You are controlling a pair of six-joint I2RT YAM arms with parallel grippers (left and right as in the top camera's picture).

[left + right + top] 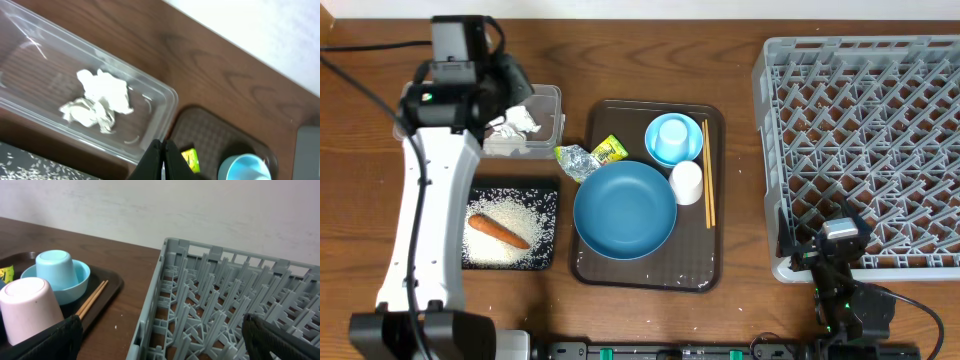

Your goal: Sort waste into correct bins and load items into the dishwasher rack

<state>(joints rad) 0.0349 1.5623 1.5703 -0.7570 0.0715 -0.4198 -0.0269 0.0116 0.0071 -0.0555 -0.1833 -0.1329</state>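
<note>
The left gripper (pixel 161 159) has its thin dark fingers pressed together with nothing between them, and it hangs over the clear plastic tub (pixel 162 102), which stands just off the far left corner of the dark brown serving tray (pixel 640 270). The tub is smooth, rectangular and round-cornered, and crumpled white tissue (pixel 97 100) lies inside it. The right gripper (pixel 161 330) is spread wide and grips nothing. Its black padded fingers stand at the near edge of the grey dishwasher rack (pixel 880 130), a square plastic lattice of upright pegs to the right of the tray. On the tray's textured surface sits a round, glossy dark-blue dish (pixel 624 210). Behind the dish, a light-blue cup (pixel 670 133) stands upside down in a light-blue bowl (pixel 692 150). A small white cup (pixel 686 182), also upside down, touches the dish's right rim. Thin wooden chopsticks (pixel 707 190) lie along the tray's right side. A crinkled yellow-green wrapper (pixel 610 150) rests at the tray's far left edge; its print is too small to read. Left of the tray, a shallow black tray (pixel 548 188) holds loose white rice (pixel 515 212) and a tapered orange carrot (pixel 498 231).
</note>
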